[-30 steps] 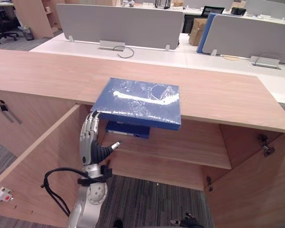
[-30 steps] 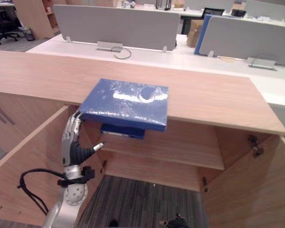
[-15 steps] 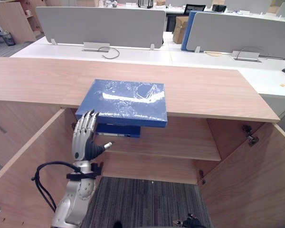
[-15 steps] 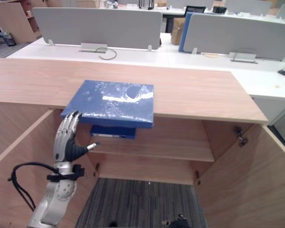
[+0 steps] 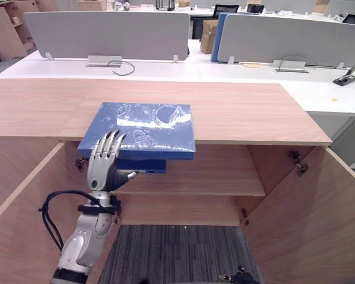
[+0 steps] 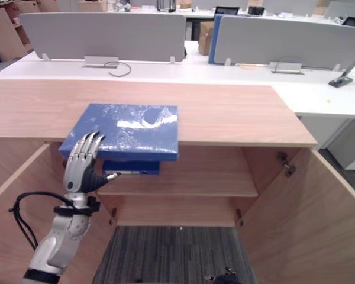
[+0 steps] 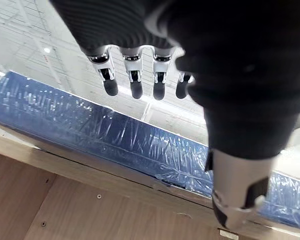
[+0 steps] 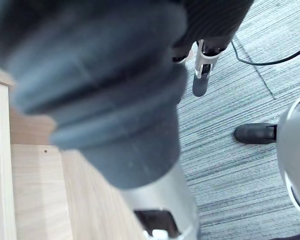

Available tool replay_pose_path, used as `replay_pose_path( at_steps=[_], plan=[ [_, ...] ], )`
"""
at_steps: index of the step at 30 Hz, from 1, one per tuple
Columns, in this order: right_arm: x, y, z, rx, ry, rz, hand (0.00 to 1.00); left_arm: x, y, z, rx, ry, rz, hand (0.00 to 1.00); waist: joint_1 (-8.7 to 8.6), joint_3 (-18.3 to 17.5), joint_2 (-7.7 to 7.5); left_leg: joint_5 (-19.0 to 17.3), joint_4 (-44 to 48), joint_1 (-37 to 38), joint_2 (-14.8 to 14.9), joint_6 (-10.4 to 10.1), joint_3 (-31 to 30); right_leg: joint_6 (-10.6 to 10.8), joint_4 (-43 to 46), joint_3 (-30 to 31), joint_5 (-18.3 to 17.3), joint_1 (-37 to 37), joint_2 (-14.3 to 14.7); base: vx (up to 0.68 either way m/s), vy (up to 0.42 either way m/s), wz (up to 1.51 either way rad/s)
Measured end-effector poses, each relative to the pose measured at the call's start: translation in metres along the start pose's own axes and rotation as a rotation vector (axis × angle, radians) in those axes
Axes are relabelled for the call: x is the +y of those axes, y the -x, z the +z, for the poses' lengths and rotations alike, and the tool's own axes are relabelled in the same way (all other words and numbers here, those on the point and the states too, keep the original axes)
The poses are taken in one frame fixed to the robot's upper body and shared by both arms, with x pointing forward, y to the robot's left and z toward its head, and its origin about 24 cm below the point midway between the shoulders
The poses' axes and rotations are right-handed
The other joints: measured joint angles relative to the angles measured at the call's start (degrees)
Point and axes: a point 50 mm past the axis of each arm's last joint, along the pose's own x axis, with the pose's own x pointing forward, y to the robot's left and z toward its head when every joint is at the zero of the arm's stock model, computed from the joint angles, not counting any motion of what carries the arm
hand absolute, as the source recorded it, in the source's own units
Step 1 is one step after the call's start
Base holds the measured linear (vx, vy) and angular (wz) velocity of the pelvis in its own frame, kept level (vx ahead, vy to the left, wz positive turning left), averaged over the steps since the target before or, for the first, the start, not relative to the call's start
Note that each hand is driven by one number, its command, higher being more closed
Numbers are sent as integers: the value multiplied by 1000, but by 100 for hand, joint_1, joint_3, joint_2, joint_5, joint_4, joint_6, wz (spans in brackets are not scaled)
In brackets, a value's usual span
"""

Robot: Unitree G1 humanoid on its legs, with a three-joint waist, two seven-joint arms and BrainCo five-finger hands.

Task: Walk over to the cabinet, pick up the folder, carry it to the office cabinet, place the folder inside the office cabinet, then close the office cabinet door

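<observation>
The blue folder (image 5: 143,127) lies flat on top of the wooden cabinet (image 5: 242,112), wrapped in shiny plastic, its near edge jutting out past the cabinet's front lip. My left hand (image 5: 102,168) is raised in front of that near edge, by the folder's left corner, released: fingers (image 7: 135,82) straight and spread a little, thumb held out to the side, holding nothing. The fingertips reach up across the folder's front edge in the head views, though whether they touch it I cannot tell.

Both cabinet doors stand open, the left door (image 5: 23,219) swung out beside my arm and the right door (image 5: 319,225) out on the far side. Inside, on the shelf (image 5: 213,177), a second blue item (image 5: 141,165) sits just below the overhanging folder.

My right hand (image 8: 105,85) shows low down over the grey carpet (image 8: 230,90), next to a wooden panel; released or clenched, I cannot tell.
</observation>
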Motion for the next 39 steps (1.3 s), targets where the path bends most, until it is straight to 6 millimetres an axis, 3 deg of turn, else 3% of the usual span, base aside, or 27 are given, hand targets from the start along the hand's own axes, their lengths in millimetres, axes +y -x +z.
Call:
replay_pose_path(
  at_steps=[31, 32, 39],
  plan=[
    [-8, -2, 11, -48, 89, -14, 0, -17, -25, -37, 8, -241, -112, 0, -150, -7, -22, -114, 26, 106, 34, -51, 325, -6, -102, 333, 48, -33, 10, -16, 23, -5],
    [-9, -2, 12, -49, 89, -16, 0, -17, -26, -39, 13, -244, -113, 100, -155, -8, -22, -114, 26, 108, 34, -50, 331, -6, -105, 337, 56, -34, 9, -43, 38, -4],
    [-10, -2, 13, -53, 89, -19, 0, -7, -45, -47, 58, -271, -43, 100, -225, -15, -20, -123, 26, 123, 29, -36, 463, -32, -192, 470, 152, -66, 4, -49, 50, -11]
  ],
)
